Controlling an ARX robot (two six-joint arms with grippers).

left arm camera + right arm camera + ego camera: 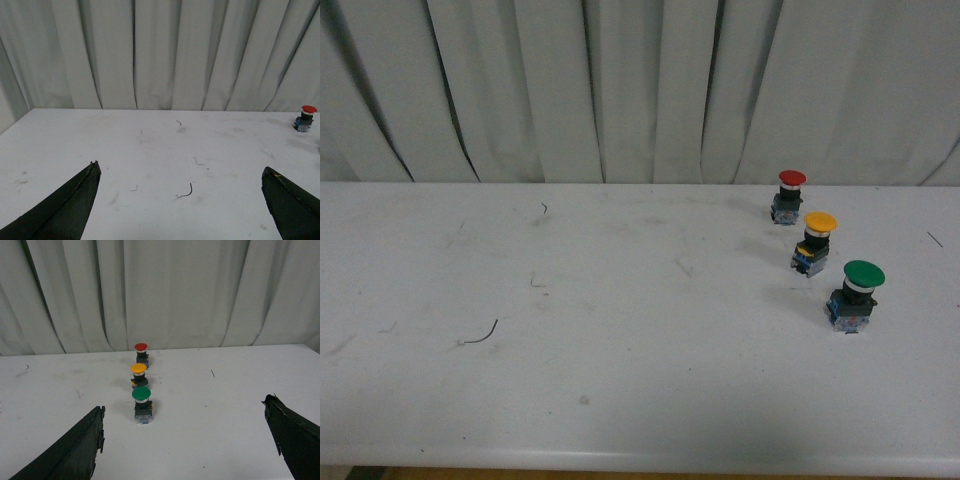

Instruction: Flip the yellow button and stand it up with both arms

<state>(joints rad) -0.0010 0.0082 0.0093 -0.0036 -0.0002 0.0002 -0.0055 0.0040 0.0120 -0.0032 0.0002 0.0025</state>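
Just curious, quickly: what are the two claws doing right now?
Left gripper: open, holding nothing.
Right gripper: open, holding nothing.

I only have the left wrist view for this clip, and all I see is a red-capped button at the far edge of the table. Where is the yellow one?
Observer: The yellow button stands in the middle of a row of three, between the red button and the green button, on the robot's right side of the table.
Operator: Standing or lying down?
Observer: Upright, cap on top, like the other two.
Operator: Is the right arm on it?
Observer: No. The right gripper is wide open and empty, with the row of buttons ahead of it.
Operator: Are the arms over the table in the front view?
Observer: Neither arm appears in the front view.
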